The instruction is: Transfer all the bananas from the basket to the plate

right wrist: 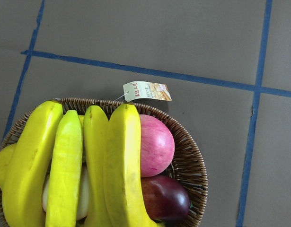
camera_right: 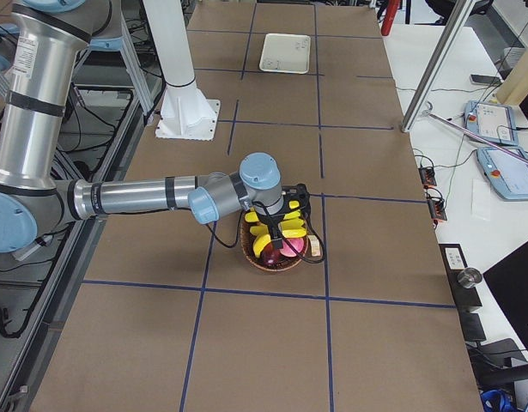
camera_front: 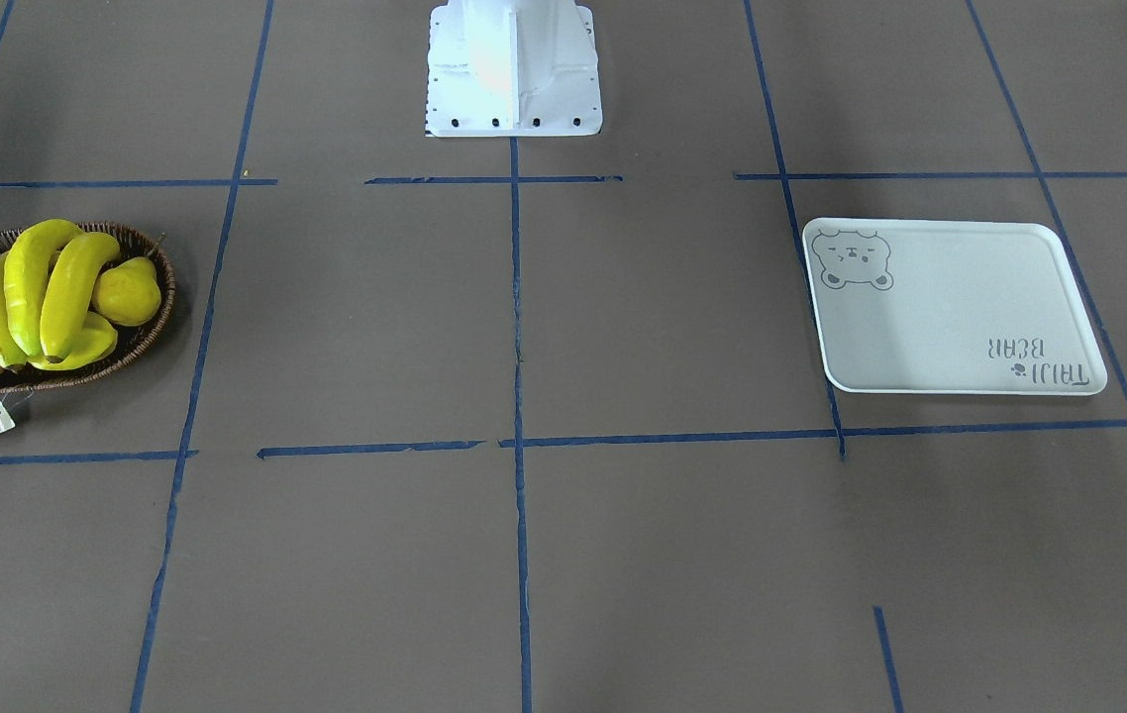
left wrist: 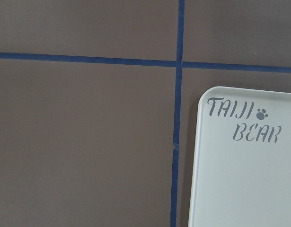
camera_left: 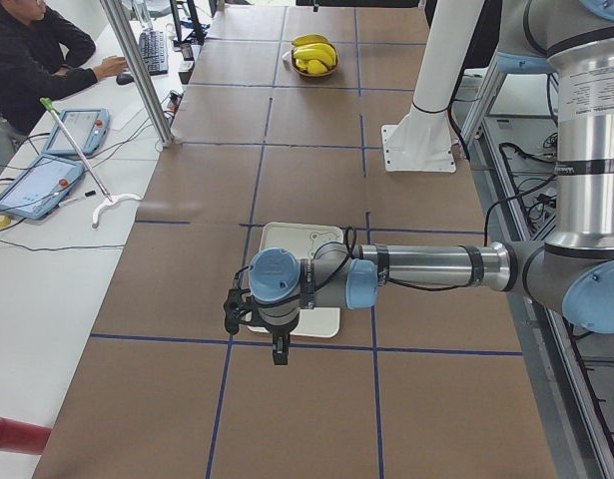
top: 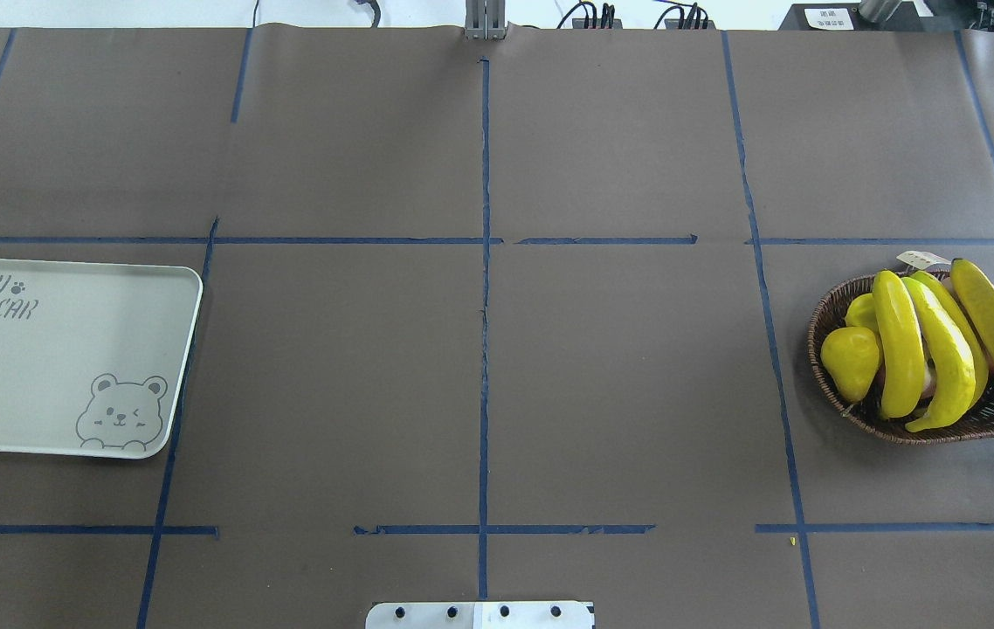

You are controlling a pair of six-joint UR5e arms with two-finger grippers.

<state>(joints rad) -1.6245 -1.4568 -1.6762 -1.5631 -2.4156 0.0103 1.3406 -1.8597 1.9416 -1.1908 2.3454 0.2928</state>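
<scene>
Brown table (top: 619,393), blue tape grid (top: 485,349), white side bench (camera_left: 77,284), perhaps tablets (camera_left: 39,187)

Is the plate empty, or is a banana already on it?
Empty. The plate shows only its own print, nothing on it; the bananas all lie in the basket.

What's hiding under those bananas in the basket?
Under the bananas a pink apple and a dark purple fruit peek out, with something pale between. The basket floor and anything deeper are covered.
</scene>
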